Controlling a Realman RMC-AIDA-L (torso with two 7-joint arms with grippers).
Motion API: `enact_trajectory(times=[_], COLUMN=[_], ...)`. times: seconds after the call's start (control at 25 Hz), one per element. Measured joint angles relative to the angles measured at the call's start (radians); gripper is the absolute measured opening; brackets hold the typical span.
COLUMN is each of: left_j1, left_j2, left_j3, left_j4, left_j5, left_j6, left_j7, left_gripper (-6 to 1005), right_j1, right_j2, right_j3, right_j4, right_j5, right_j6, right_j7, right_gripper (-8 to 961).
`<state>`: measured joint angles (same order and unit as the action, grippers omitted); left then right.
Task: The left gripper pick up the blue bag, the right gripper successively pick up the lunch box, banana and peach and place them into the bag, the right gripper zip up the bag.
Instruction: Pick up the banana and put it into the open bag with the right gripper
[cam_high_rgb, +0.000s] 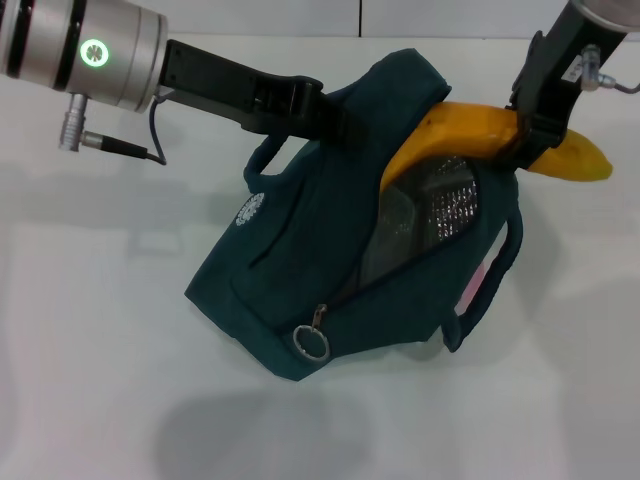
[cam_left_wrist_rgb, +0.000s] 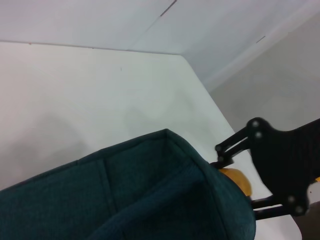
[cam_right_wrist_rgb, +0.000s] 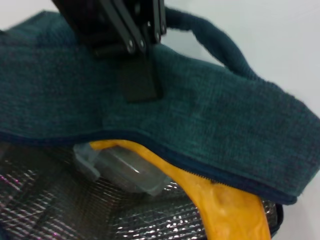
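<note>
We see the banana going into the lifted bag.

The blue bag (cam_high_rgb: 300, 270) hangs open at the table's (cam_high_rgb: 90, 330) middle, its far rim clenched by the left gripper (cam_high_rgb: 335, 122). At far right, the right gripper (cam_high_rgb: 530, 135) is grasping the banana (cam_high_rgb: 470, 135), one end inside the bag's mouth. The lunch box (cam_right_wrist_rgb: 125, 170) lies inside on the silvery lining.

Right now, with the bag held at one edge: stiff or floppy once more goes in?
Probably floppy: the blue bag sags from the left end effector pinching its top edge. The mouth may droop shut; the banana, held by the right end effector, already props the rim.
</note>
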<state>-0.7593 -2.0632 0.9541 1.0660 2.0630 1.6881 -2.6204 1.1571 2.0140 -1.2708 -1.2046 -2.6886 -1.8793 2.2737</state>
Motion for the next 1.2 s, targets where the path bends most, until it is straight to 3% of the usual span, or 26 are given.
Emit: enact_trajectory(times=[0.24,0.48,0.84,1.2], left_j1=[-0.002,-0.012,-0.014,-0.014], left_j2=[0.001,0.0,0.002,0.004], left_j3=[0.0,0.0,-0.002,-0.002], left_j4=[-0.009,-0.011,-0.023,-0.023], left_j5=[-0.002,-0.003,-0.003,0.002], left_j6=[-0.001,-0.002,-0.005,-0.007], left_j7=[0.006,0.006,0.008,0.008], left_gripper=[57,57,57,57], right_j1=[0.019,0.019,0.017,-0.017], right_j2=[0.0,0.01,0.01,0.007], right_j3=[0.03,-0.045,-0.062,-0.054], right_j4=[-0.003,0.012,0.096,0.126], right_j5=[0.002,0.065,0.15,0.175], right_j6=[-0.013,0.057,0.088,0.165], right_j7=[-0.023,-0.062,-0.08,-0.086], right_gripper=[440,441,443,444])
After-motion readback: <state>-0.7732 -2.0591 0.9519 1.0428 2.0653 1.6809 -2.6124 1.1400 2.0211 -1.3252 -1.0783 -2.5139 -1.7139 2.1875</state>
